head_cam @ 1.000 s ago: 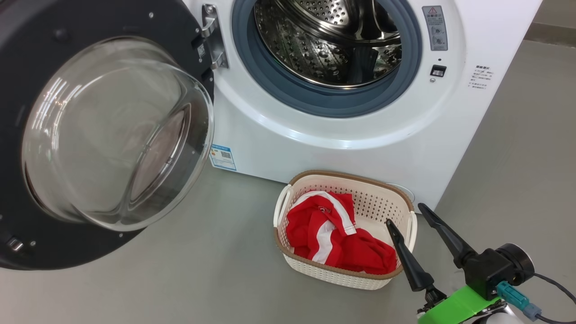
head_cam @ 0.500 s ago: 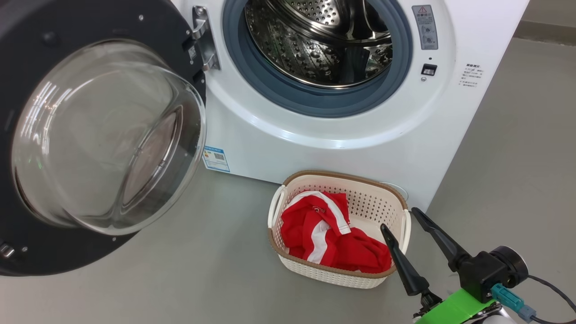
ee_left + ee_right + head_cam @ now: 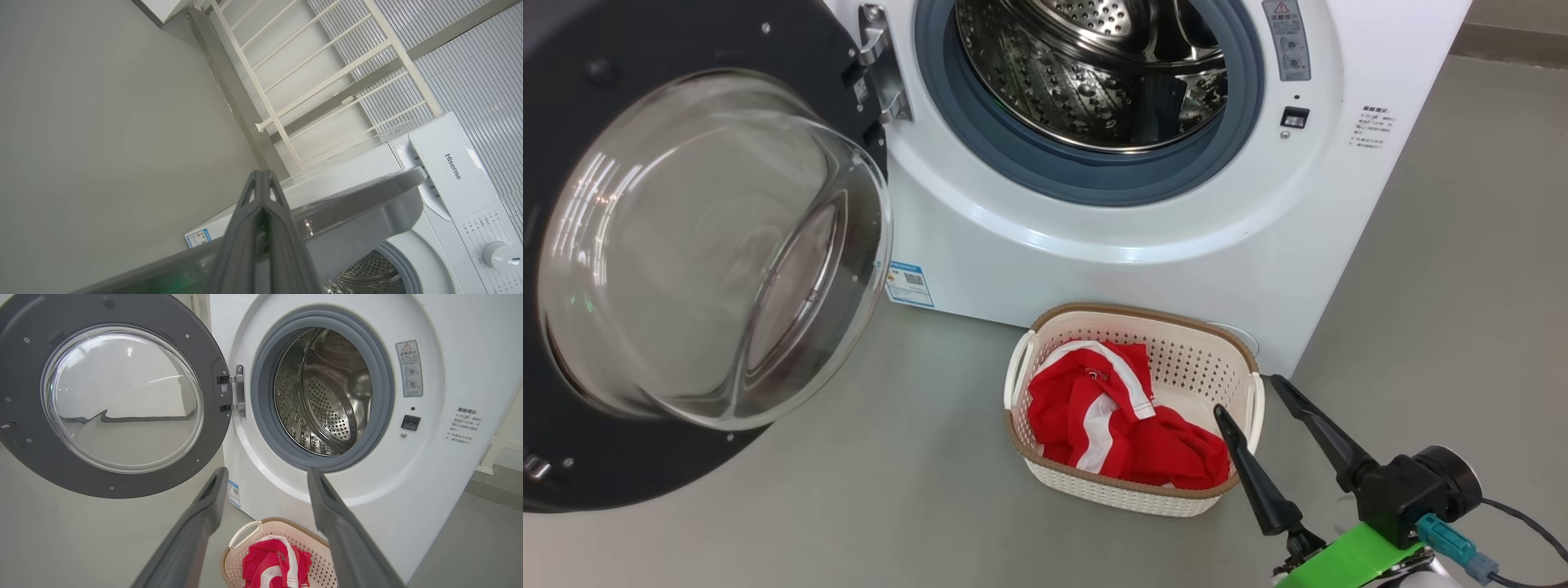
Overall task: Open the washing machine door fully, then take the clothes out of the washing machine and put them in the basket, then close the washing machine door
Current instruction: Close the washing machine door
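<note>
- Since a second ago the head camera has swung, so washer and basket have slid left and up in its picture together. The door has shifted a little against them, and the right gripper keeps its place by the basket.
- Right gripper (image 3: 1246,394): fingers spread wide, with nothing held. In the head view its left finger crosses the basket's near end and its right finger lies just outside it.
- Basket (image 3: 1135,313): below and just ahead of those fingers, standing on the floor (image 3: 849,506) at the washer's foot.
- Clothes (image 3: 1111,425): heaped in the basket, mostly at the end farther from the gripper, with red cloth reaching close to the left finger.
- Washer (image 3: 1094,269): straight beyond the fingertips, its steel drum (image 3: 1094,82) in open view.
- Door (image 3: 711,245): swung wide open, well off to the gripper's left, glass bowl bulging outward.
- Left gripper (image 3: 261,173): fingers pressed together. The door's grey edge runs across just past them, and I cannot tell whether they touch it.
</note>
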You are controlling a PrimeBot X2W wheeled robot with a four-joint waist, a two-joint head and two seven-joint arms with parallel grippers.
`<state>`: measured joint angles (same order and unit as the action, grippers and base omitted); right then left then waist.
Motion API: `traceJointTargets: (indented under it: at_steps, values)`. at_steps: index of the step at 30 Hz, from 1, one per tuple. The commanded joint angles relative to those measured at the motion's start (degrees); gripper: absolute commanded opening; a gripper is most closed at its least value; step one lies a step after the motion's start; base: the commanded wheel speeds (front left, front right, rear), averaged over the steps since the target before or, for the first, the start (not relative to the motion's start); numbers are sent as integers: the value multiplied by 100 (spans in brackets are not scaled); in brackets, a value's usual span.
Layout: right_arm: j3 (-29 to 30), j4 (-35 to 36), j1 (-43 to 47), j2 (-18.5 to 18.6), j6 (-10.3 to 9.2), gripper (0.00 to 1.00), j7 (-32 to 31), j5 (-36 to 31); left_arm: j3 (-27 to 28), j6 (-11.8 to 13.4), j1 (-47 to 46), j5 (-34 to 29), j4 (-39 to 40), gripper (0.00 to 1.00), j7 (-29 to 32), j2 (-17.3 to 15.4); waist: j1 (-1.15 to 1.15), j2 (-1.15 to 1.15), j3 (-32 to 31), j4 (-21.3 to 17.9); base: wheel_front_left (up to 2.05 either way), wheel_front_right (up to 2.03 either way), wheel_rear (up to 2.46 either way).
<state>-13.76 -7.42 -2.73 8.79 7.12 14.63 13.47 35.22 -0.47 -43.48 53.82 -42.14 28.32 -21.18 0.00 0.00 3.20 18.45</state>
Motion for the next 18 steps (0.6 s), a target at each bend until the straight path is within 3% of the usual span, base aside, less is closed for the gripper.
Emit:
traceJointTargets:
  at_steps: [1, 18]
  values:
    - [-94, 159, -149, 22, 36, 100, 37, 33, -20, -50, 131, 42, 131, 0, 143, -222, 0, 0, 4, -1, 0, 0, 0]
    - [-142, 150, -179, -62, 36, 100, 37, 75, 147, -218, 818, 599, 884, 0, 1059, -22, 0, 0, 51, -80, 0, 0, 0]
